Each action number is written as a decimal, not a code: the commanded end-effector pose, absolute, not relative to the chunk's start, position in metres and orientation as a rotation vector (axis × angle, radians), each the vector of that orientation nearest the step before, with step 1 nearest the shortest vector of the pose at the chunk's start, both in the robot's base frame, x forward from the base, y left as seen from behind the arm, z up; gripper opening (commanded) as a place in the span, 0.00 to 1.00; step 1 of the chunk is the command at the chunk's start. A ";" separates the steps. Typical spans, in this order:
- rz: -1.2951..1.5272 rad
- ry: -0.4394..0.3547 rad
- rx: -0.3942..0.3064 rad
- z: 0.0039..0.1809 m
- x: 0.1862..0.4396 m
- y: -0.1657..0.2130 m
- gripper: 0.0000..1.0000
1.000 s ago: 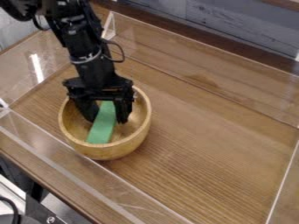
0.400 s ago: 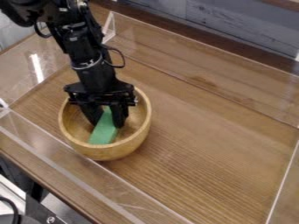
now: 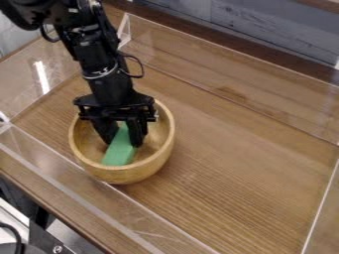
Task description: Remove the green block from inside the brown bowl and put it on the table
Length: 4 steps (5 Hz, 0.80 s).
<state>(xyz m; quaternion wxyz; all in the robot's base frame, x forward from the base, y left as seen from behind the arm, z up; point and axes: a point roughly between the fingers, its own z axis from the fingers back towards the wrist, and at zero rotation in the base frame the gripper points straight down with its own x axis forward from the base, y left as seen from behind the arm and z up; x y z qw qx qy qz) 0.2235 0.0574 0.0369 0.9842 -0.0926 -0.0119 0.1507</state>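
Green block (image 3: pixel 119 149) lies tilted inside the brown bowl (image 3: pixel 149 165), upper end propped toward the far rim. Gripper (image 3: pixel 118 124) points nearly straight down into the bowl, jaws clamped on that raised end, likely because it is the easiest part to reach. Bare table (image 3: pixel 245 149) right of bowl suits the drop.
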 end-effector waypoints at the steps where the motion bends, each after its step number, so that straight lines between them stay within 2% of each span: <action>1: 0.288 -0.064 -0.176 0.049 0.228 0.056 0.00; 4: 0.276 -0.051 -0.186 0.053 0.225 0.047 0.00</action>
